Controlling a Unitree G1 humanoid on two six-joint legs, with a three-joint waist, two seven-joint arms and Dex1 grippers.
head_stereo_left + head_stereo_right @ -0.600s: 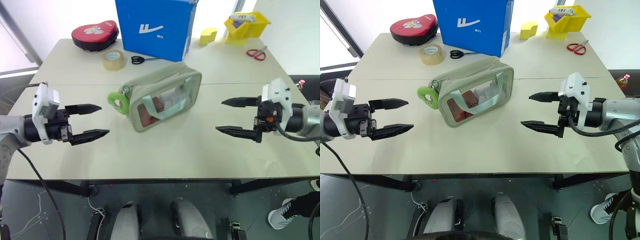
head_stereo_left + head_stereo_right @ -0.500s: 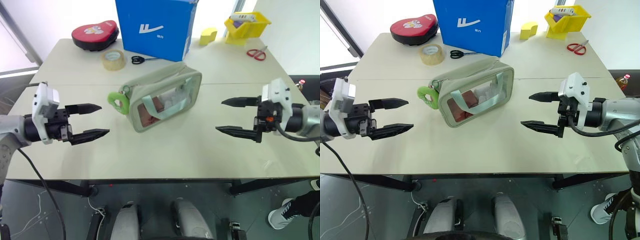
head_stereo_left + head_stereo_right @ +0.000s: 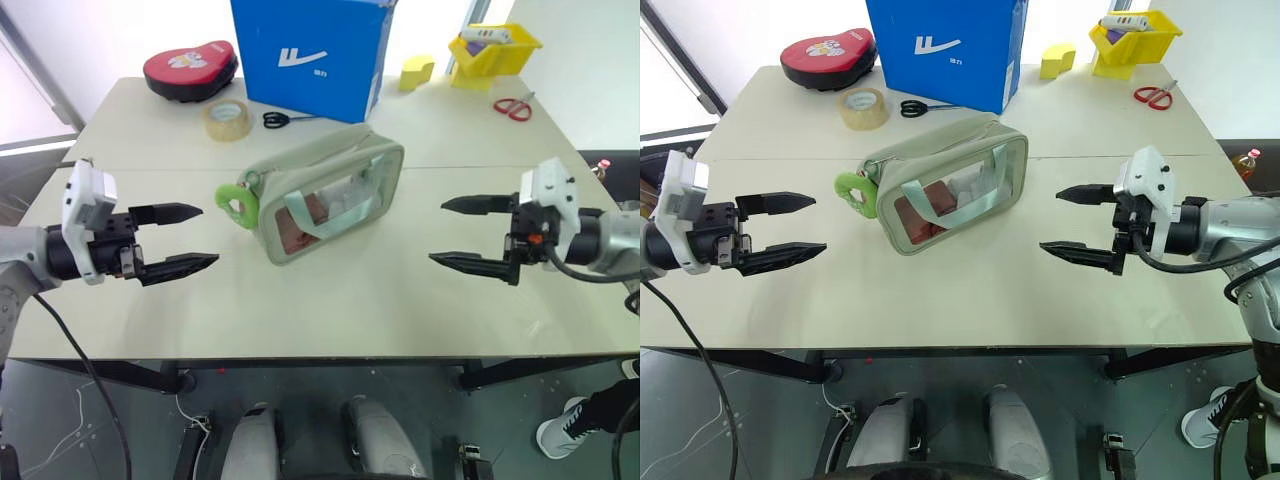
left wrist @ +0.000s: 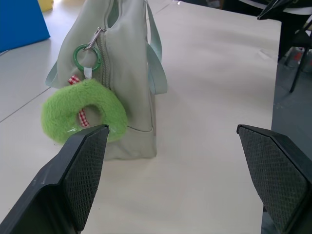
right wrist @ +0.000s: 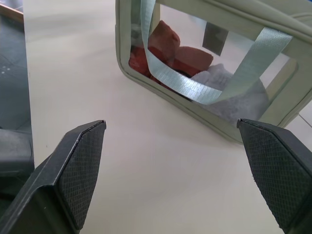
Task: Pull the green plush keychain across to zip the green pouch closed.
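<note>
Clearly nothing had been gripped yet: the left hand [image 3: 180, 238] and the right hand [image 3: 475, 234] both hovered over the counter [image 3: 350, 300] with their fingers spread wide apart, one on each side of the green pouch [image 3: 325, 190] and well clear of it. The pouch lay tilted near the middle of the counter, its clear window facing forward, red and white contents showing through. The green plush keychain [image 4: 83, 117] hung from a ring on the zip pull at the pouch's end nearest the left hand, resting against the fabric. The likely trouble was that the light pouch would slide or tip along with the pull if the right hand did not brace it first. A pinch on the soft plush alone could also slip, or drag the slider askew so that it jams.
</note>
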